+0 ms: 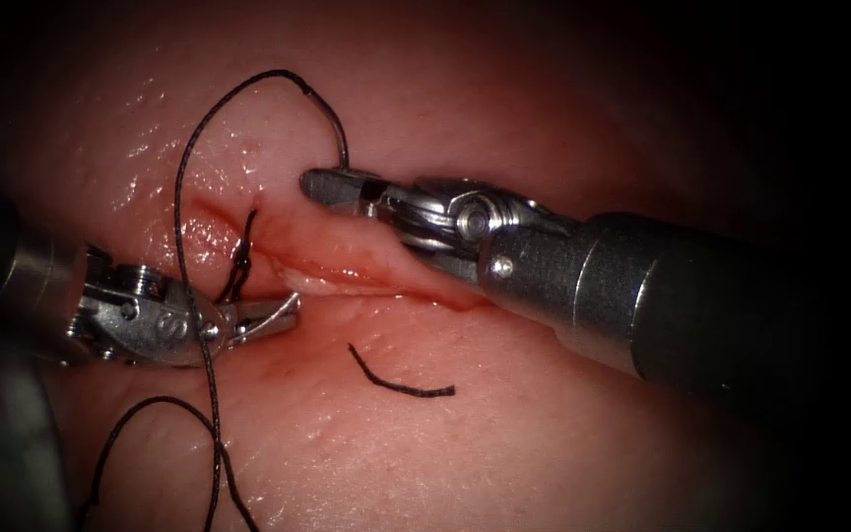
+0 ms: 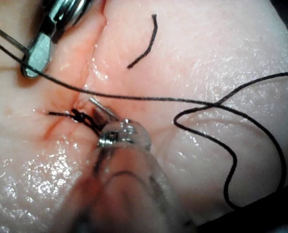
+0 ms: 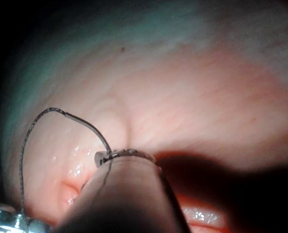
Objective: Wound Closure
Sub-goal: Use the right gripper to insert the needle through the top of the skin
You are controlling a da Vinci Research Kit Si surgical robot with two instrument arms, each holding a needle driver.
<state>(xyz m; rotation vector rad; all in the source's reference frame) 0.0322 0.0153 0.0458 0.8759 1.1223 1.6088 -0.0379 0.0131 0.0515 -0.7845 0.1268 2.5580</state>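
Right gripper holds needle, seemingly

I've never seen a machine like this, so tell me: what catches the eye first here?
Two metal tools meet over a red cut in the tissue. The right tool, above the cut, holds the curved needle near its tip, clear of the tissue, with dark thread arcing away. The left tool sits at a knotted stitch on the cut's left end; a loose cut end of thread lies below.

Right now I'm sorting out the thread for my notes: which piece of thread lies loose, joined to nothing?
The short cut end of thread, lying alone on the tissue below the cut. The long thread runs to the needle in the right tool.
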